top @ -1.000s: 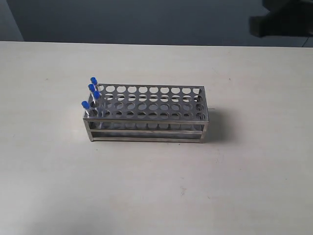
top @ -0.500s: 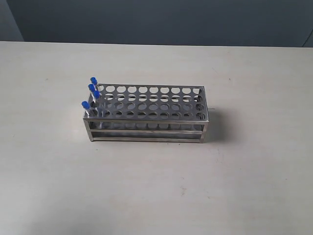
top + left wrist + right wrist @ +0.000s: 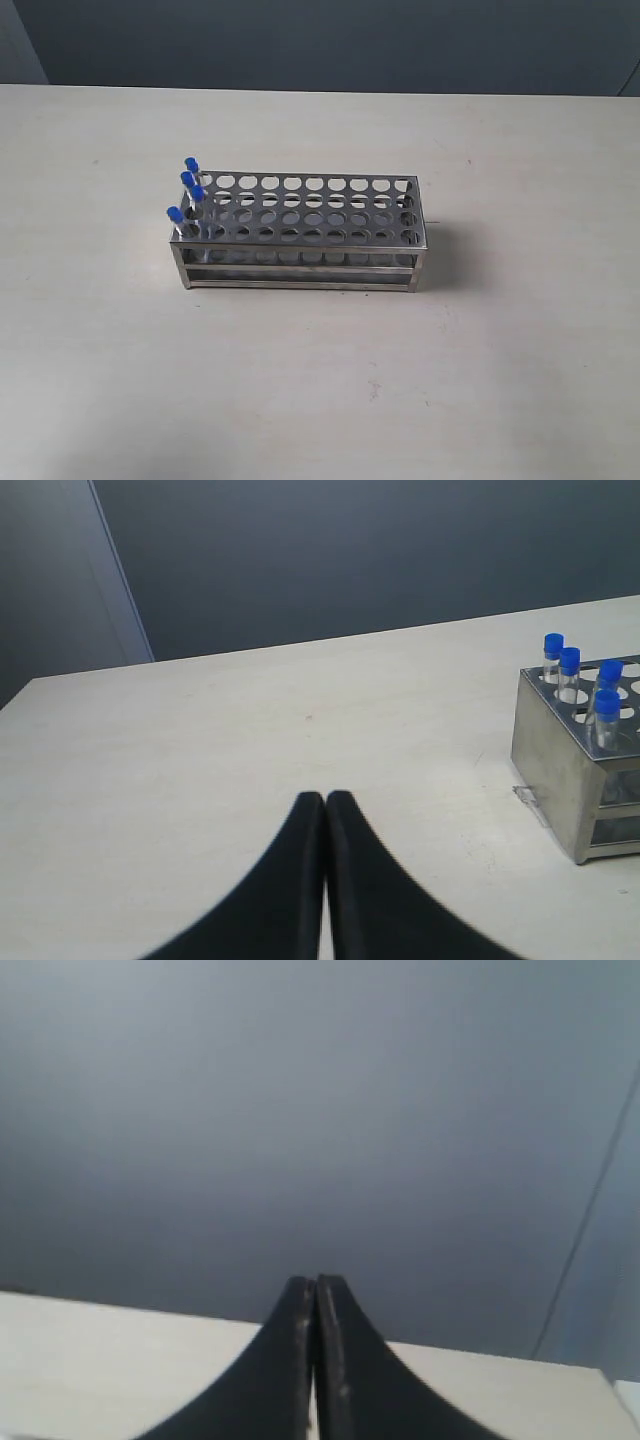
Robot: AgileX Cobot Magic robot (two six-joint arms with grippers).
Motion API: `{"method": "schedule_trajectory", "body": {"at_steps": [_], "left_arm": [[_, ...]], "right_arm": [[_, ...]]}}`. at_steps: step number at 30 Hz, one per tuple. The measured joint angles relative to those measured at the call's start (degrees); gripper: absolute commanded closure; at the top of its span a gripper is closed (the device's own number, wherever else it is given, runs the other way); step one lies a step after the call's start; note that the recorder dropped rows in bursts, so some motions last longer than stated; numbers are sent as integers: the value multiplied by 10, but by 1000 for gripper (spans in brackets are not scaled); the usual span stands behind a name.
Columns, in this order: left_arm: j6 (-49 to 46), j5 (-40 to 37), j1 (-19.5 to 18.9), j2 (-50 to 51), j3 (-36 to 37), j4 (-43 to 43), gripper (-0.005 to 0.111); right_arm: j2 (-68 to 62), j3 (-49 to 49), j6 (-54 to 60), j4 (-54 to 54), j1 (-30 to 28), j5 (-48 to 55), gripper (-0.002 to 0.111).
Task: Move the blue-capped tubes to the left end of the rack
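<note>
A: What colours are showing?
B: The rack [image 3: 300,262] is gleaming silver, patterned with rows of round holes. Tube caps [image 3: 190,187] at its nine o'clock end are showing bright blue. The table [image 3: 500,380] is looking beige.

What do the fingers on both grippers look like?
Both the left gripper and right gripper have two smooth black fingers that curve from broad bases to narrow rounded tips. The right pair shows faint pale scuffs along inner edges. No cables or markings show.

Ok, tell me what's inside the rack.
Four blue-capped tubes stand in holes at the left end of the rack; the other holes look empty. The tubes' lower parts are hard to make out behind the frame.
</note>
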State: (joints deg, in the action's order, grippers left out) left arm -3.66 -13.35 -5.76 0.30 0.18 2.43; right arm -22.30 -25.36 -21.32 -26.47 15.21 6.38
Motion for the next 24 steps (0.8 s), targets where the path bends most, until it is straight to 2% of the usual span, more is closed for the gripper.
{"method": "schedule_trajectory", "body": {"at_steps": [5,10,12,14,18,24], "left_arm": [[0,0,0,0,0,0,106],[0,0,0,0,0,0,106],[0,0,0,0,0,0,106],[0,0,0,0,0,0,106],[0,0,0,0,0,0,106],[0,0,0,0,0,0,106]], "right_arm": [[35,0,0,0,-73,-1,108],[37,4,0,1,-86,-5,108],[50,44,0,27,-88,-26,108],[95,113,0,99,-103,-40,108],[208,222,0,202,-149,25,108],[219,253,-1,223,-157,107,108]]}}
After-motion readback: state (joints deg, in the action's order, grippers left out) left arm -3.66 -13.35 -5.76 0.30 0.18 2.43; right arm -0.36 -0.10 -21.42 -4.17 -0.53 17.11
